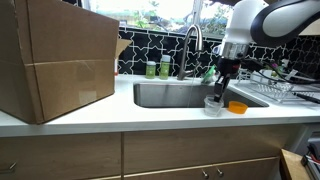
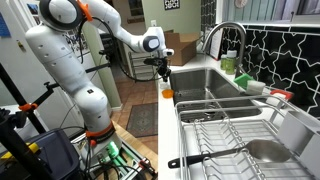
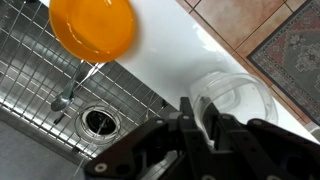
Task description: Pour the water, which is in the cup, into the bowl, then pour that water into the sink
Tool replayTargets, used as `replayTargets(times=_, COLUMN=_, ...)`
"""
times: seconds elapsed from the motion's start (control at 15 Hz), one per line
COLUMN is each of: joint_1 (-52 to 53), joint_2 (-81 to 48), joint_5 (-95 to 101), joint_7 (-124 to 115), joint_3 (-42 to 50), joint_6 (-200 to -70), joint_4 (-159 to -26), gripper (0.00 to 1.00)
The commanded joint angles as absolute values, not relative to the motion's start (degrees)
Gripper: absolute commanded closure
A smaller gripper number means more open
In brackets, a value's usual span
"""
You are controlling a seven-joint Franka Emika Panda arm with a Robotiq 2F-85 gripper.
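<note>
The clear cup (image 1: 213, 104) stands on the white counter at the sink's front corner, with the orange bowl (image 1: 237, 106) right beside it. My gripper (image 1: 222, 88) comes down from above onto the cup. In the wrist view its fingers (image 3: 195, 125) are close together over the near wall of the cup (image 3: 240, 98), one inside the rim and one outside. The bowl (image 3: 93, 27) lies just beyond, at the sink's edge. The steel sink (image 1: 170, 95) shows a wire grid and drain (image 3: 98, 120). I cannot make out the water. In an exterior view the bowl (image 2: 167, 93) sits below the gripper (image 2: 163, 76).
A large cardboard box (image 1: 55, 60) fills the counter on one side of the sink. Two green bottles (image 1: 158, 68) and the curved faucet (image 1: 190, 40) stand at the back. A wire dish rack (image 1: 275, 85) lies past the bowl.
</note>
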State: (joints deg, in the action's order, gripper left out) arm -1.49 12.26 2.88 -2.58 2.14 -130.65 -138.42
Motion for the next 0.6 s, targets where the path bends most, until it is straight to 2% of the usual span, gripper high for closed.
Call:
replayTargets(times=0.0, joint_1=-1.8, joint_2=12.9, joint_5=1.7, joint_7=-1.3, joint_3=2.4, joint_6=-130.6, joint_4=-138.7, gripper=0.51)
replayTargets(times=0.4, joint_1=-1.9, joint_2=14.8, joint_5=2.1, joint_7=-1.7, joint_3=2.3, joint_6=-130.7, joint_4=-139.1, gripper=0.04)
replayTargets(times=0.53, joint_1=-2.1, joint_2=16.5, joint_5=2.9, joint_7=-2.3, joint_3=2.1, joint_6=-130.4, joint_4=-139.5, gripper=0.00)
